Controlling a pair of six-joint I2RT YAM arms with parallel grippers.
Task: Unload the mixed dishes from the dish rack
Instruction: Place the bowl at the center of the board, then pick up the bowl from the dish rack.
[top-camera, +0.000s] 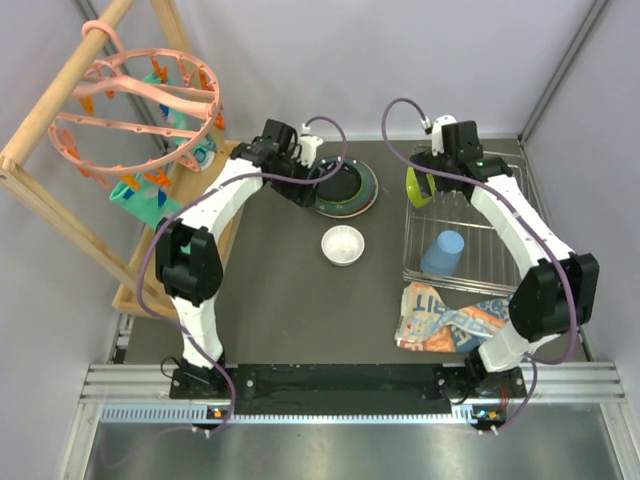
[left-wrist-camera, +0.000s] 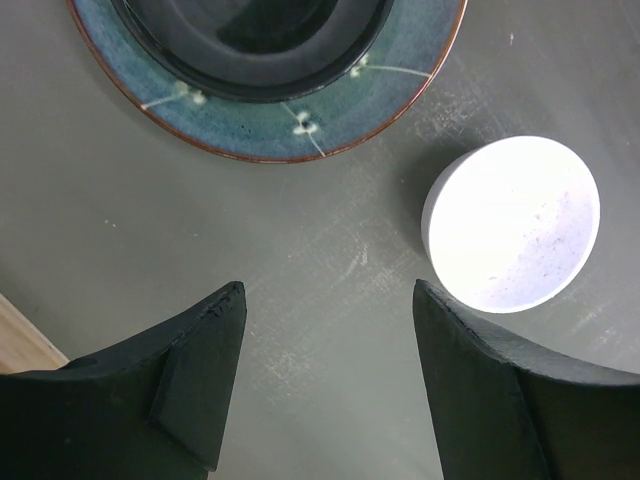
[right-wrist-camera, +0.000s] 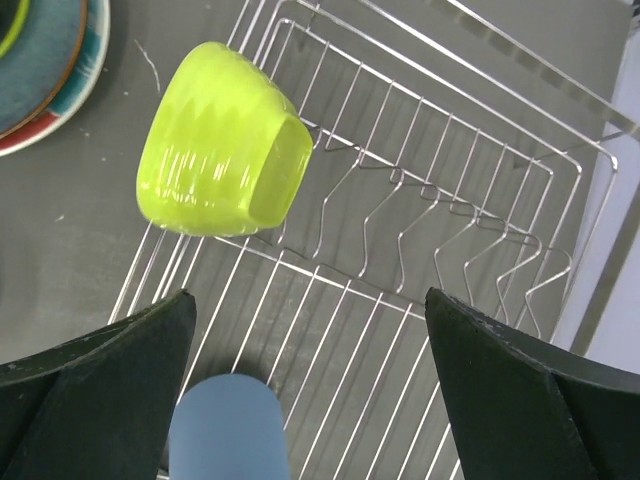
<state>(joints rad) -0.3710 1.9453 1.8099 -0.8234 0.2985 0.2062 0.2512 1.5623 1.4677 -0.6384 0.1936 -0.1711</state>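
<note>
Top external: outstretched left gripper (left-wrist-camera: 330, 290) wide by plate (left-wrist-camera: 250, 125), right gripper (right-wrist-camera: 310, 300) wide over rack (top-camera: 472, 262)

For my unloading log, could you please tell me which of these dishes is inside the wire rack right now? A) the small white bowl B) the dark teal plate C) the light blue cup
C: the light blue cup sits inside the dish rack, while the white bowl and dark teal plate rest on the table outside it.

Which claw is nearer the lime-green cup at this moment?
Right. The right claw hangs open over the dish rack, just beside the lime-green cup. The left claw is farther off, open above the table near the dark teal plate and white bowl.
</note>
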